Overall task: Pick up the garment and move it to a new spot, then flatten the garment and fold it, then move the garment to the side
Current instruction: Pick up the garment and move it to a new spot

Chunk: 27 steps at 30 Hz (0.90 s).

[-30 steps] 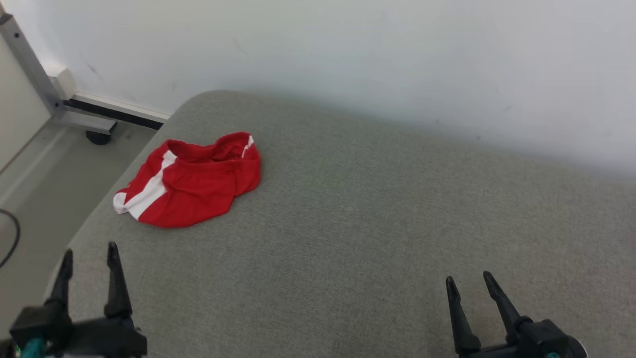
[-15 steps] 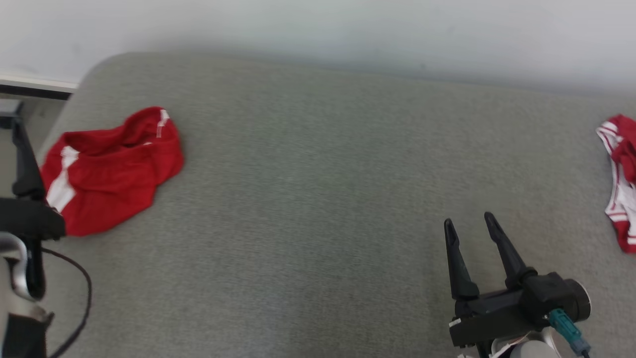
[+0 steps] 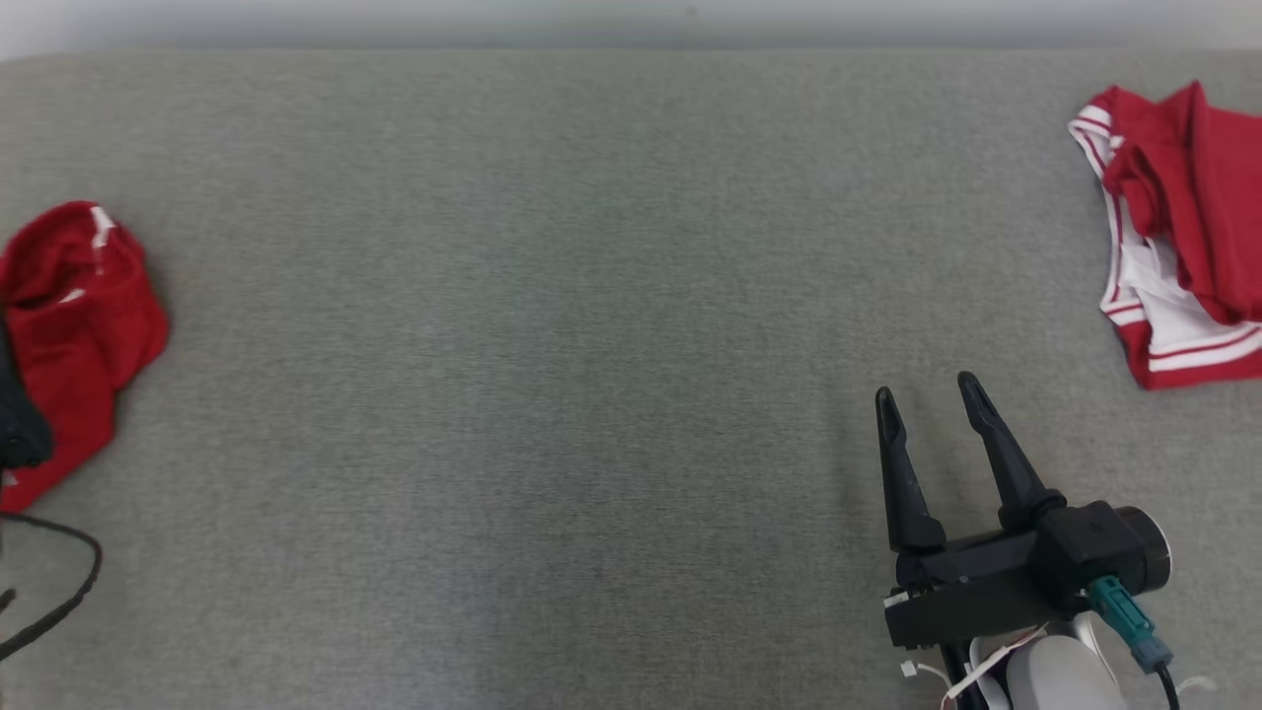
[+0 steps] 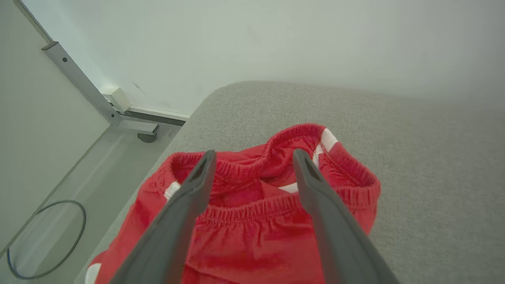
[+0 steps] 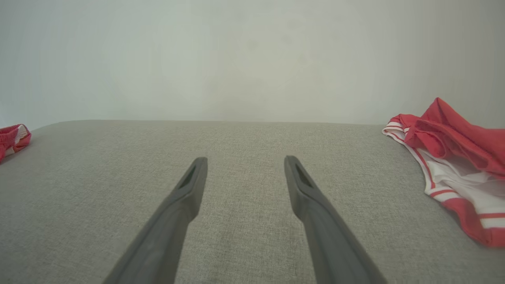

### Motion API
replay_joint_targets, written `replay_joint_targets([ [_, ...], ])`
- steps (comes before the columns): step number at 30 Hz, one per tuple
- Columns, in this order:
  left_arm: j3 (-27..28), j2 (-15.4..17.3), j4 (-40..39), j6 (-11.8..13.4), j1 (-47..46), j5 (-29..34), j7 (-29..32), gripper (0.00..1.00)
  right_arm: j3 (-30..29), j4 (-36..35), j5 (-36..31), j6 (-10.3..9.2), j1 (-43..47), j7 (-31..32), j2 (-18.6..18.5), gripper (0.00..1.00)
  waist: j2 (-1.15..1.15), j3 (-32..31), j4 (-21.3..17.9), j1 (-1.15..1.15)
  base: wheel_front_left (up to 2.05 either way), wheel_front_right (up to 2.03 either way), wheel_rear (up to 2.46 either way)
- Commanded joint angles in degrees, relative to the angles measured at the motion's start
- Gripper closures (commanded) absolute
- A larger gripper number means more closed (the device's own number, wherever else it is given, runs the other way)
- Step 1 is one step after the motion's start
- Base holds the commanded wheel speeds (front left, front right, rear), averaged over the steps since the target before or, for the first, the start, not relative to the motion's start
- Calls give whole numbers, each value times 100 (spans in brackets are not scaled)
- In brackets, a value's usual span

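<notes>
A crumpled red garment [image 3: 79, 316] with white side stripes lies at the left end of the grey cushioned surface [image 3: 592, 296]. In the left wrist view my left gripper [image 4: 253, 154] hangs open just above this garment [image 4: 252, 236], fingers either side of its elastic waistband, holding nothing. A second red-and-white garment [image 3: 1183, 197] lies bunched at the far right. My right gripper [image 3: 925, 387] stands open over bare cushion at the lower right, well short of that garment [image 5: 453, 142]. The right wrist view also catches the left garment [image 5: 14, 136] at its edge.
A pale wall [image 5: 252, 59] runs behind the cushion. Past the cushion's rounded left end the floor drops away, with a metal frame leg [image 4: 83, 85] and a loop of dark cable [image 4: 47, 236]. A black cable [image 3: 59, 592] hangs at the head view's left edge.
The head camera has swung right and down, sliding the left garment to the view's edge and bringing the right garment into view. Both grippers stay open and empty.
</notes>
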Motion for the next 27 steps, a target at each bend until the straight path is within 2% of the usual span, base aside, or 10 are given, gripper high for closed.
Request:
replay_joint_targets([
  [1,-167,130,123,7,-120,44,99,0,-4,-17,1,-15,-49,-5,7,0,-1,264,-297,-1,0,0,0],
  [7,-235,241,601,13,-280,-26,497,0,-25,21,-36,-15,-81,-6,8,0,-1,321,-384,-1,0,0,0],
  [14,-278,299,1247,29,-507,-140,1241,0,-37,66,-75,-15,-136,-5,8,0,-1,350,-455,-1,0,0,0],
  [21,-385,225,1667,67,-577,-136,1718,0,-44,111,-143,-15,-138,-5,8,0,-1,344,-485,-1,0,0,0],
  [22,-393,216,1677,69,-593,-147,1695,13,-51,115,-155,-15,-140,-5,8,0,-1,344,-486,-1,0,0,0],
  [23,-406,225,1646,114,-614,-125,1578,61,-59,121,-161,-15,-140,-5,8,0,-1,344,-486,-1,0,0,0],
  [24,-443,229,1633,135,-617,-83,1516,100,-68,130,-159,-16,-140,-5,8,0,-1,340,-485,-1,0,0,0],
  [27,-531,272,1570,116,-648,-31,1192,100,-108,191,-172,-16,-110,-5,8,0,-1,265,-452,-1,0,0,0],
])
